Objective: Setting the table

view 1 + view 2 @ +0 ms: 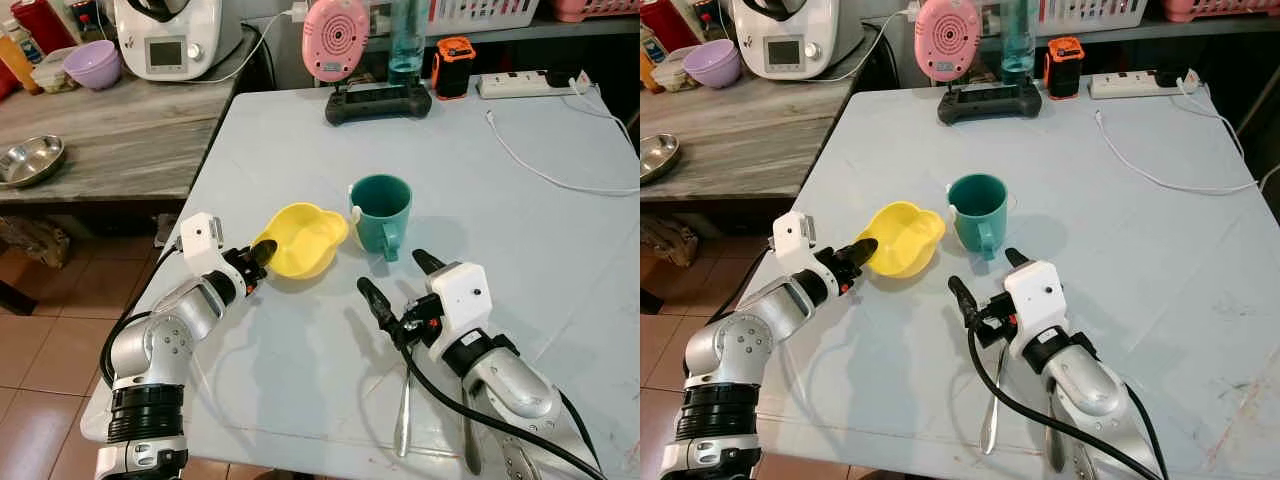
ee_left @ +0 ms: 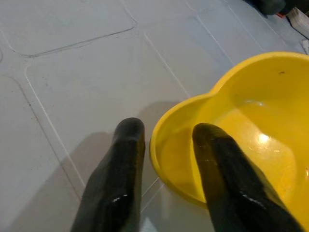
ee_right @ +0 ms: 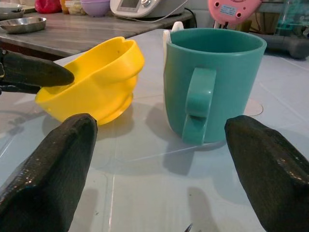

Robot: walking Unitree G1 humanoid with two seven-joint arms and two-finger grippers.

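We have our left end effector [image 1: 262, 254] at the near rim of the yellow bowl [image 1: 300, 238], one finger inside the basin and the other outside, straddling the wall. The fingers [image 2: 120, 164] stand only narrowly apart, and from the left wrist view we cannot be sure the rim is truly pinched — it looks more bracketed than clamped. In the right wrist view the bowl sits tipped, its near edge lifted off the pale tabletop [image 1: 520, 230].

Our right end effector [image 1: 402, 282] hovers spread wide and holding nothing, aimed at the teal mug [image 1: 380, 212], whose handle faces us. The mug stands upright just beside the bowl, the two nearly touching. Two pieces of cutlery [image 1: 402, 415] lie on the tabletop beneath our right forearm.

The risks, as we judge them:
- The bowl is smooth plastic with a thin rim; a shallow grip could let it slip or spring away when lifted.
- Dragging or swinging the bowl toward the mug may knock it over — there is little room between them.
- If our right arm drops or sweeps, it could scatter the cutlery under it.
- Closing on the mug off-centre may catch the handle and spin it.
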